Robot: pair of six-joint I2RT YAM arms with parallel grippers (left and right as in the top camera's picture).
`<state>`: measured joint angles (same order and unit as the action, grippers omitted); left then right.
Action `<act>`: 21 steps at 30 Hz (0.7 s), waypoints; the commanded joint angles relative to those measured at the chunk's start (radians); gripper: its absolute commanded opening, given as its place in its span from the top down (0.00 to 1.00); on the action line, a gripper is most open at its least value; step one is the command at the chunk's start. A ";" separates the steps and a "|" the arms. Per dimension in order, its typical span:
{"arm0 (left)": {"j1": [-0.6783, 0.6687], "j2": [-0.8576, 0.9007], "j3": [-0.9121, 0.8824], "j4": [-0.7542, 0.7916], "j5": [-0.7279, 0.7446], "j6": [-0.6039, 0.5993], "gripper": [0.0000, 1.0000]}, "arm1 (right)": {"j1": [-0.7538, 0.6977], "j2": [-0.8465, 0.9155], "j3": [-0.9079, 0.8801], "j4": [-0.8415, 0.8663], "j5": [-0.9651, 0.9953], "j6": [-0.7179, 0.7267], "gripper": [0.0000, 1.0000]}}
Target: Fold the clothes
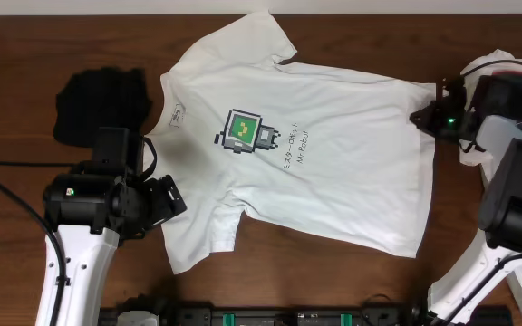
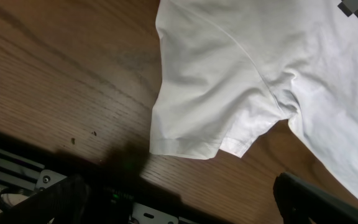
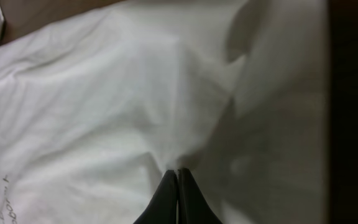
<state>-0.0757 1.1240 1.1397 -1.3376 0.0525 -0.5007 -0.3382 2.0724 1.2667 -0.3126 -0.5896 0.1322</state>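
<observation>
Roughly centred on the table, a white T-shirt lies flat, print up, collar toward 9 o'clock, hem toward 3.

- Right gripper: at the hem's 2 o'clock corner. Fingers pressed together, creases running into the tips; looks like a thin pinch of cloth.
- Left gripper: at 8 o'clock, just beside the near sleeve, fingers wide apart, holding nothing.
- Black garment at 10 o'clock; white heap at 3 o'clock, by the right arm.

Risks:
- A pinch this slight may slip once lifted.
- If only the top layer is caught, front and back would part.
- With one corner held, a pull would likely drag the shirt askew.

Unclear:
- Cannot tell how many layers are caught.
- The heap is cut off by the frame edge and partly behind the arm.
</observation>
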 commanded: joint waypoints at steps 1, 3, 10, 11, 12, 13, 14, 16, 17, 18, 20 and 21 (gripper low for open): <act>0.000 -0.001 -0.005 -0.003 -0.004 -0.002 0.02 | -0.027 0.002 0.047 -0.030 -0.002 -0.036 0.98; 0.000 -0.001 -0.005 -0.003 -0.004 -0.002 0.02 | -0.031 0.002 0.048 -0.045 0.008 -0.069 0.98; 0.000 -0.001 -0.005 -0.003 -0.004 -0.002 0.02 | -0.033 0.002 0.048 -0.077 0.111 -0.085 0.99; 0.000 -0.001 -0.005 -0.003 -0.004 -0.002 0.02 | -0.032 0.002 0.048 -0.076 0.111 -0.085 0.99; 0.000 -0.001 -0.005 -0.003 -0.004 -0.002 0.02 | -0.032 0.002 0.048 -0.076 0.111 -0.085 0.99; 0.000 -0.001 -0.005 -0.003 -0.004 -0.002 0.02 | -0.031 0.002 0.048 -0.077 0.111 -0.085 0.99; 0.000 -0.001 -0.005 -0.003 -0.004 -0.002 0.02 | -0.030 0.002 0.048 -0.077 0.111 -0.086 0.99; 0.000 -0.001 -0.005 -0.003 -0.004 -0.002 0.02 | -0.030 0.002 0.048 -0.077 0.111 -0.090 0.99; 0.000 -0.001 -0.005 -0.003 -0.004 -0.002 0.02 | -0.030 0.002 0.048 -0.077 0.111 -0.090 0.99; 0.000 -0.001 -0.005 -0.003 -0.004 -0.002 0.02 | -0.030 0.002 0.048 -0.077 0.111 -0.090 0.99; 0.000 -0.001 -0.005 -0.006 -0.003 -0.002 0.02 | -0.030 0.002 0.048 -0.077 0.111 -0.090 0.99; 0.000 -0.001 -0.004 -0.011 0.000 -0.002 0.02 | -0.030 0.002 0.048 -0.077 0.111 -0.090 0.99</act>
<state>-0.0757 1.1240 1.1397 -1.3380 0.0525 -0.5007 -0.3668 2.0724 1.3014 -0.3885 -0.4946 0.0628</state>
